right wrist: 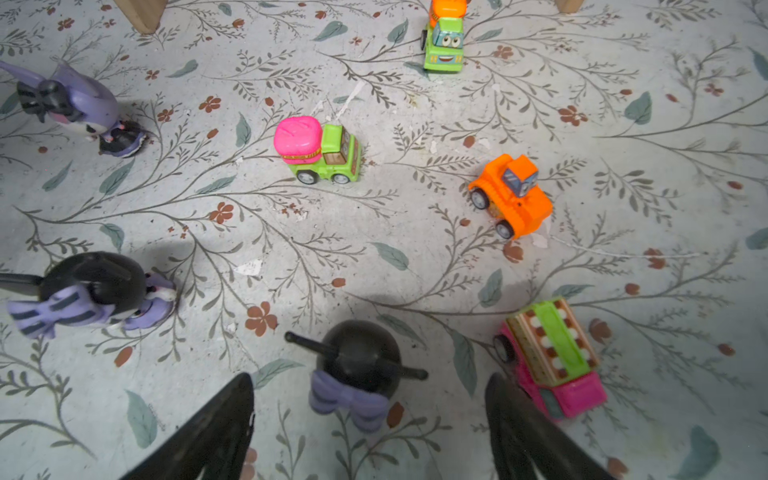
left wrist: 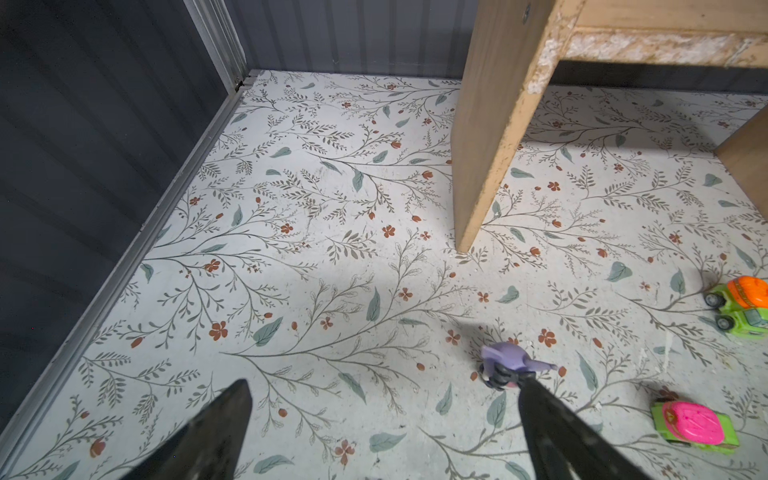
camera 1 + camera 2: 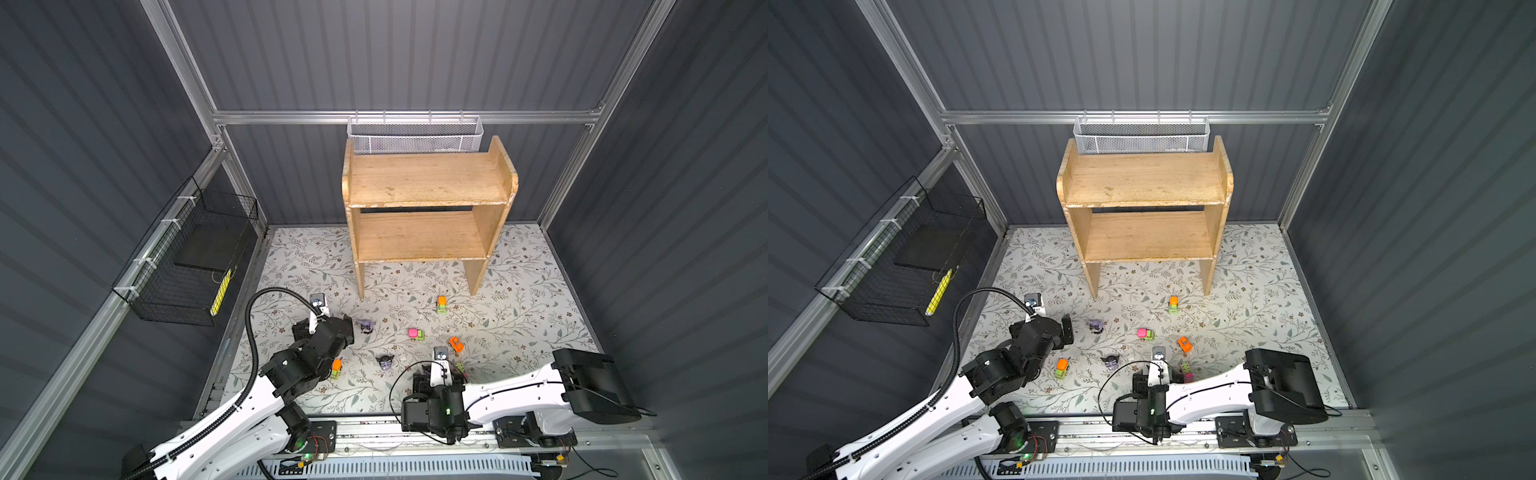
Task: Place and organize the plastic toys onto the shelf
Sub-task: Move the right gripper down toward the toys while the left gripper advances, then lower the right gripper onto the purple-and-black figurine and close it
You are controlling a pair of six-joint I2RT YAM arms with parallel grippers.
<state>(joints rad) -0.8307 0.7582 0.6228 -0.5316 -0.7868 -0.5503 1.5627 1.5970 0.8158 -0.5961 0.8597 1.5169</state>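
Right claw [image 1: 370,378] gapes low astride black figurine [image 1: 359,353]; left claw [image 2: 384,380] spread beside lilac figurine [image 2: 505,359].

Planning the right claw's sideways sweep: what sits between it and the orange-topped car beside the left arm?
A black-and-lilac figurine, seen in both top views, sits between the right claw and the orange-topped car.

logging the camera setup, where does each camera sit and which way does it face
Both top views: high at the front, looking down toward the shelf; the left arm and right arm show.
Left wrist: on the left arm, low over the floral mat, facing the shelf; the open left gripper shows.
Right wrist: on the right arm, looking down at the mat; the open right gripper straddles a black figurine.
Shared: both wrist views hold the pink-and-green car.
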